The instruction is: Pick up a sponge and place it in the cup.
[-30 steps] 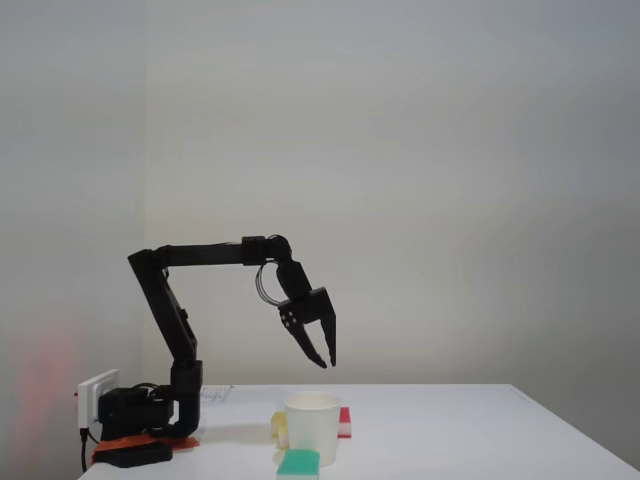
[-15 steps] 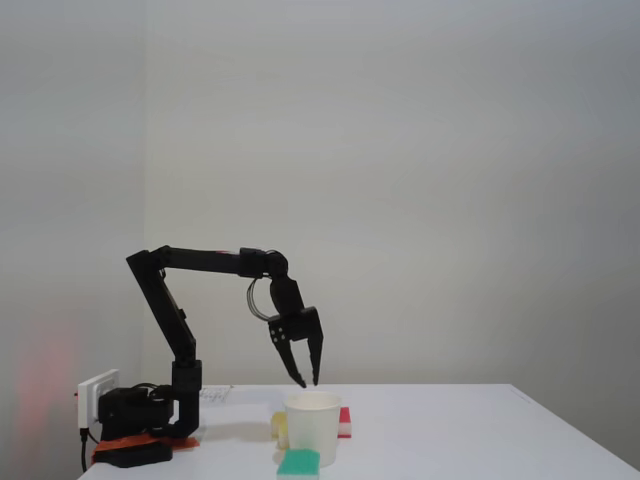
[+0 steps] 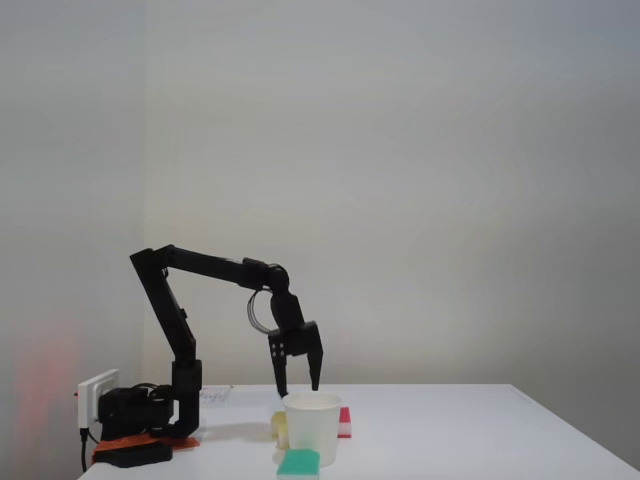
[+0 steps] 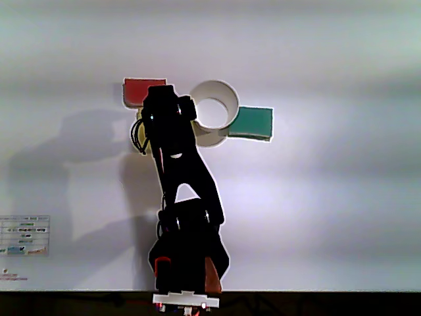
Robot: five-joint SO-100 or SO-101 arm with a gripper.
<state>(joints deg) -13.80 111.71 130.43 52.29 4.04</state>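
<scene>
a white table [image 3: 450, 430] stands against a bare pale wall [image 3: 420, 180], with a wall socket [image 3: 97, 392] at the far left in the fixed view. the cup [image 3: 312, 427] stands upright well in from the table's edges. the sponge [image 3: 280, 428] is mostly hidden behind the cup's left side, just beside it. the gripper [image 3: 298, 390] hangs over the sponge, behind the cup, fingers spread and empty. from above, the arm [image 4: 177, 164] covers the sponge [image 4: 139, 136] except a yellow sliver. a green sponge [image 4: 251, 122] and a red sponge [image 4: 135, 91] flank the cup.

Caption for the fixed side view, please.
Open gripper pointing down beside the white paper cup, with yellow, green and red sponges around it.
</scene>
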